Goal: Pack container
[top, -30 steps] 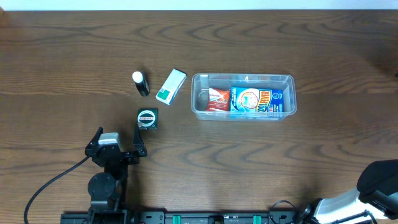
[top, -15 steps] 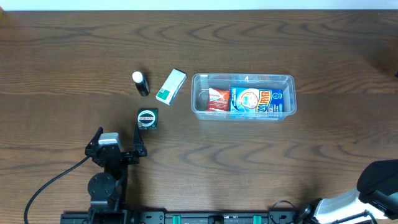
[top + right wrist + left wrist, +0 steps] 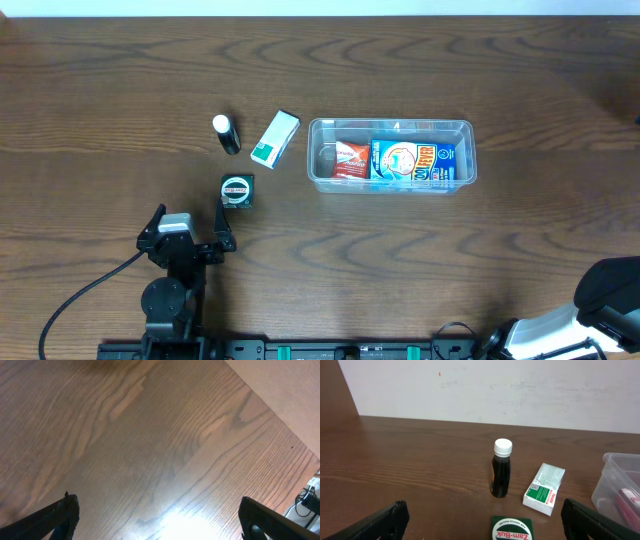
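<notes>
The container (image 3: 390,187), a clear tub, sits right of centre with a red box (image 3: 348,158) and a blue box (image 3: 412,160) inside. To its left on the wood lie a white-and-green box (image 3: 275,138), a dark bottle with a white cap (image 3: 227,134) and a green Zam-Buk tin (image 3: 237,190). My left gripper (image 3: 191,214) stands open just below the tin, apart from it. In the left wrist view the tin (image 3: 512,529) lies between the spread fingers (image 3: 380,522), with the bottle (image 3: 501,468) and box (image 3: 544,488) beyond. My right gripper (image 3: 160,517) is open over bare wood.
The right arm's base (image 3: 600,300) sits at the bottom right corner, far from the objects. The container's corner (image 3: 620,485) shows at the right edge of the left wrist view. A pale wall runs behind the table's far edge.
</notes>
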Robot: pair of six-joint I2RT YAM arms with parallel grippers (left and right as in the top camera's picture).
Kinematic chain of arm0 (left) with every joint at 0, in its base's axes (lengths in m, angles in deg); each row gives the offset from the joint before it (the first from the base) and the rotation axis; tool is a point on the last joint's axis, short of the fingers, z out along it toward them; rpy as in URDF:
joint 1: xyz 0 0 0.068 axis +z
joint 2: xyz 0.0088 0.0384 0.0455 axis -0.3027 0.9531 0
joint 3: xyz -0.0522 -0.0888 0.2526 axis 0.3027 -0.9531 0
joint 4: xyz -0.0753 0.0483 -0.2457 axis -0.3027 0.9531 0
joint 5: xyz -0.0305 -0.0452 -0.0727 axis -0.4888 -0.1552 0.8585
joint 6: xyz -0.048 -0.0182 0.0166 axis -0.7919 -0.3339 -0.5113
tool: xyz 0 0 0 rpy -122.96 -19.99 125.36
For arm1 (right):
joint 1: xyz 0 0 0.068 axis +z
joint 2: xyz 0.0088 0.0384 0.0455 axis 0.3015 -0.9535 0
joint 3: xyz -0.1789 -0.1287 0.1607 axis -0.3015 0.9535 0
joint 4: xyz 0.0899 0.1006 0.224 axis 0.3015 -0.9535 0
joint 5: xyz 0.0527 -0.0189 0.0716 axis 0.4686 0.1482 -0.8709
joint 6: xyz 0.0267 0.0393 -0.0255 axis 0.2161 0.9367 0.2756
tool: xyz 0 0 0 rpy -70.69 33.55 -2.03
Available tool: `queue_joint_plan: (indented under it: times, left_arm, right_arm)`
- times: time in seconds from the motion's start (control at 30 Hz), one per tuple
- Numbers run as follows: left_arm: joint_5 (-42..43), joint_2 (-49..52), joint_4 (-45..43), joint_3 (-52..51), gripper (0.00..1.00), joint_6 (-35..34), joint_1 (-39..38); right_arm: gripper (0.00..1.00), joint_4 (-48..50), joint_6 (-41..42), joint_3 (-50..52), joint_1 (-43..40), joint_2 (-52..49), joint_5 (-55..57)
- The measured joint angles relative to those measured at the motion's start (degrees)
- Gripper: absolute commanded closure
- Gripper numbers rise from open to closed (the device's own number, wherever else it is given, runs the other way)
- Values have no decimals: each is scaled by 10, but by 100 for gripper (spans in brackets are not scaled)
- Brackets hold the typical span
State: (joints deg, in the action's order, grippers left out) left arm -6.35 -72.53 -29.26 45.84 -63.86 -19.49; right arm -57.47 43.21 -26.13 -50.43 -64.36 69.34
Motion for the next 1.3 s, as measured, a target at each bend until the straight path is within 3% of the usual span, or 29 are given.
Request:
queue_joint_plan:
  times: [0.77, 1.0, 1.3]
  left_arm:
    - [4, 0, 0, 0, 2, -3, 0]
    - [75, 0, -21, -8, 2, -76, 0]
    - [159, 26, -51, 14, 2, -106, 0]
  right_arm:
    - [1, 0, 0, 0, 0, 0, 0]
    - [1, 0, 0, 0, 0, 0, 0]
    - [1, 0, 0, 0, 0, 0, -2]
